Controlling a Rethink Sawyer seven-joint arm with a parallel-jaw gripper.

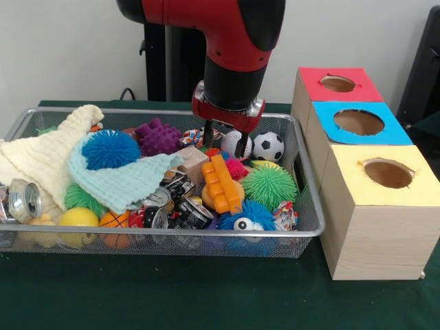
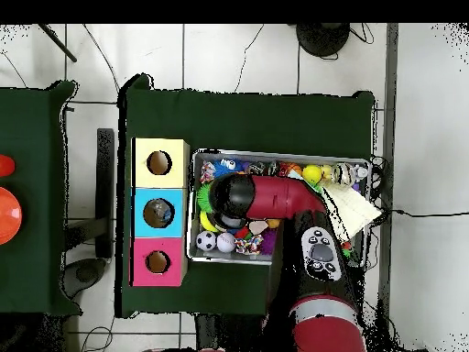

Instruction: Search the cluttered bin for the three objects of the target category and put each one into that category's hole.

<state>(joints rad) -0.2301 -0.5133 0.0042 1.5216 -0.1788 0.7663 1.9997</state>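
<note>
While my arm hangs over the bin, my gripper sits low among the toys at its far side, fingers parted and holding nothing, beside a baseball. That bin lies mid-table, left of three wooden boxes.

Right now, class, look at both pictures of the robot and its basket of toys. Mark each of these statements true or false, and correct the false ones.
1. The claw hangs over the far side of the wire basket. True.
2. The claw is shut on the soccer ball. False: the ball lies in the basket beside the claw, and nothing is between the two fingers, which stand apart.
3. Three wooden boxes stand beside the basket, with red, blue and yellow tops. True.
4. Each box top has a square hole. False: the holes are round.
5. A spiky blue ball rests on a light blue cloth. True.
</note>
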